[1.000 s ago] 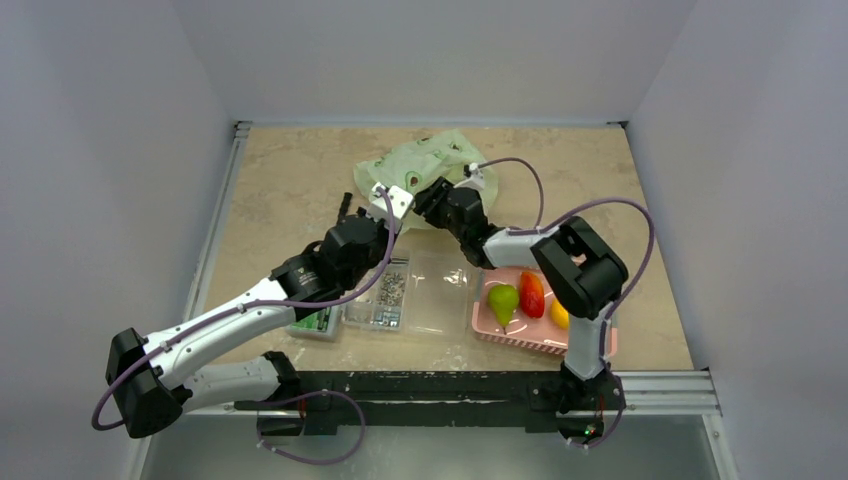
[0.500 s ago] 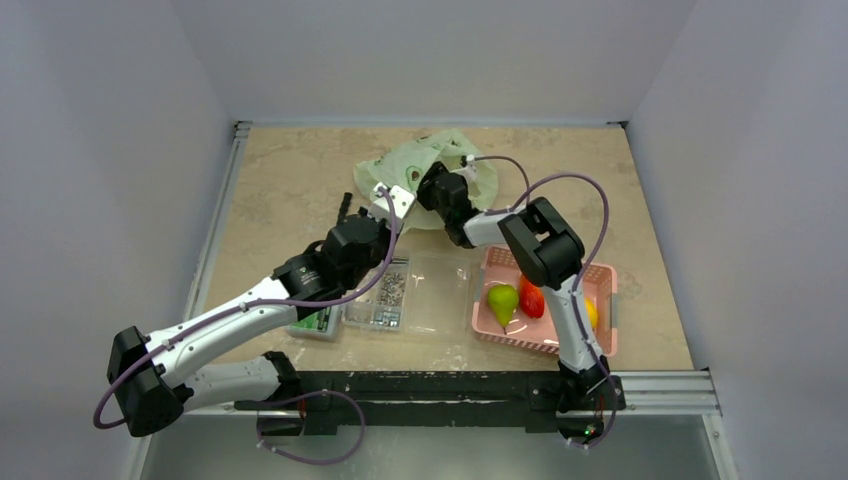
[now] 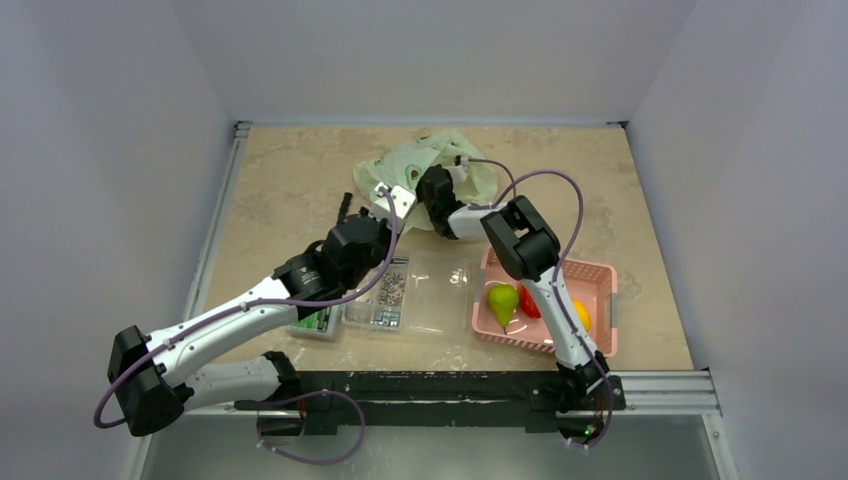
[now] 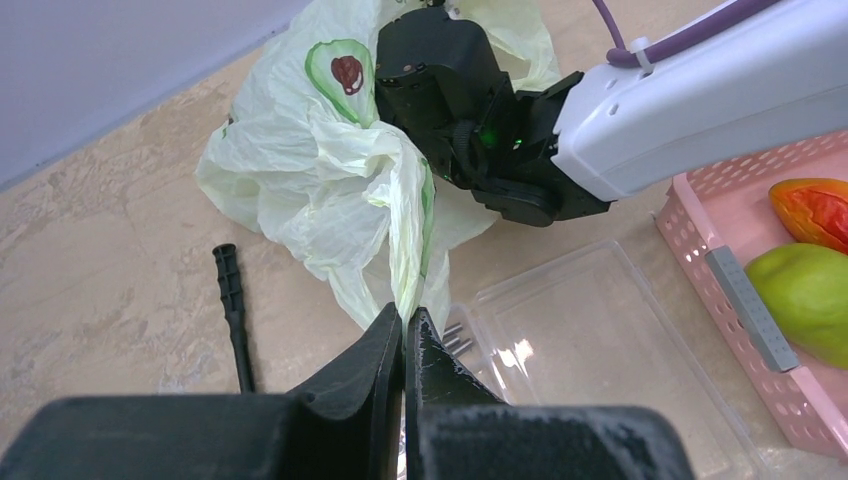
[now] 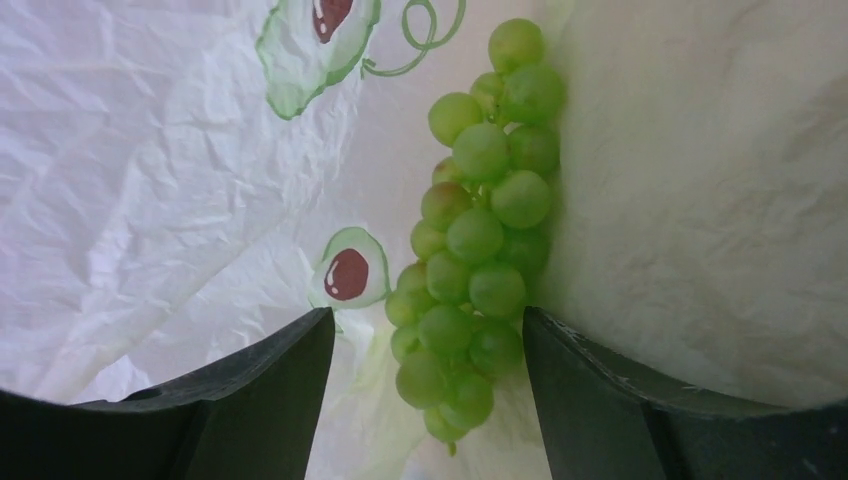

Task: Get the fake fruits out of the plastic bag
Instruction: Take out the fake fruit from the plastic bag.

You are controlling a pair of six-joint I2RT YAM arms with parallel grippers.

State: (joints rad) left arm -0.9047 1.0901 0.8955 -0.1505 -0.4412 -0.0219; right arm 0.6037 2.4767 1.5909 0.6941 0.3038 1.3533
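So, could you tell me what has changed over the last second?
The right arm folded up and swung left, pushing farther into the bag. The right jaws stand open either side of the grapes, with nothing grasped yet. The move uncovered more of the basket. The left arm stayed put, left jaws shut on the bag's edge, and the fruit in the basket has not moved.

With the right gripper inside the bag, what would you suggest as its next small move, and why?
Probably close the right gripper on the grape bunch: its open fingers flank the bunch's near end inside the plastic bag, while the left gripper pinches the bag's edge.
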